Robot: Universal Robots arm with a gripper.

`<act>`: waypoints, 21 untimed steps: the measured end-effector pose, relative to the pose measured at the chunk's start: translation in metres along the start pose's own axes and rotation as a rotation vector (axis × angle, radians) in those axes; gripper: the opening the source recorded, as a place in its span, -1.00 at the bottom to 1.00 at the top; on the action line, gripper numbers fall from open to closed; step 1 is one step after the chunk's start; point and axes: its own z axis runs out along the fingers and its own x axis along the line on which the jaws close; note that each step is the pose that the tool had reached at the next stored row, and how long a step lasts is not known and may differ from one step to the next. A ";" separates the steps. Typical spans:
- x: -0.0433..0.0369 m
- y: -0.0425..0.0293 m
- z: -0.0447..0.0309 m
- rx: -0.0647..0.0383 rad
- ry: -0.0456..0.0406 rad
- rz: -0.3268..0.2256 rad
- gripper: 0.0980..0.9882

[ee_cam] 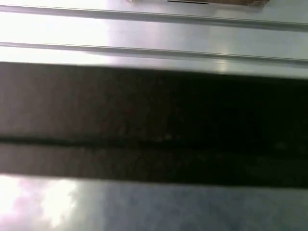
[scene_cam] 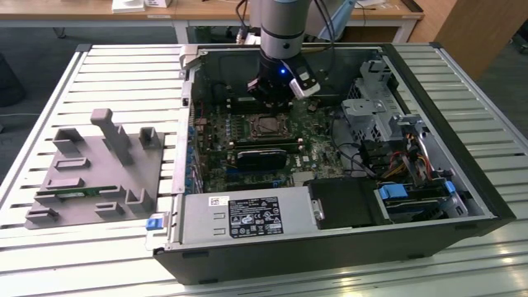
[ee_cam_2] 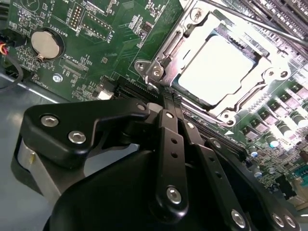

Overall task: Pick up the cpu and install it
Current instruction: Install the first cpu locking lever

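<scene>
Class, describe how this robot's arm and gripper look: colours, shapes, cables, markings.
The arm is a grey cylinder with black cables running alongside it and a small blue light near the wrist. The gripper is matte black, built of flat linked bars joined by silver screws.

cpu [ee_cam_2: 219,72]: pale silver | motherboard [ee_cam_2: 110,33]: green | hand [ee_cam_2: 166,103]: black

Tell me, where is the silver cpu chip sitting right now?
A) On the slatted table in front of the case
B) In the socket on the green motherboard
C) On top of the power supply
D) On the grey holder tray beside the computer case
B: in the second wrist view the cpu lies flat inside the metal socket frame on the motherboard, just beyond the gripper.
</scene>
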 end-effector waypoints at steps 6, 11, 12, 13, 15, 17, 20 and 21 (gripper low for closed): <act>0.0001 -0.0002 0.0015 0.002 0.0004 0.000 -0.98; -0.0001 0.0004 -0.0052 0.002 0.0003 0.000 -0.98; -0.0001 0.0006 -0.0065 0.002 0.0004 0.000 -0.98; -0.0001 0.0006 -0.0066 0.002 0.0002 0.000 -0.98; -0.0001 -0.0004 -0.0068 0.002 0.0003 0.000 -0.98; 0.0000 -0.0015 -0.0069 0.002 0.0003 0.000 -0.98; -0.0001 -0.0024 -0.0070 0.003 0.0003 0.000 -0.98; -0.0001 -0.0028 -0.0070 0.003 0.0003 0.000 -0.98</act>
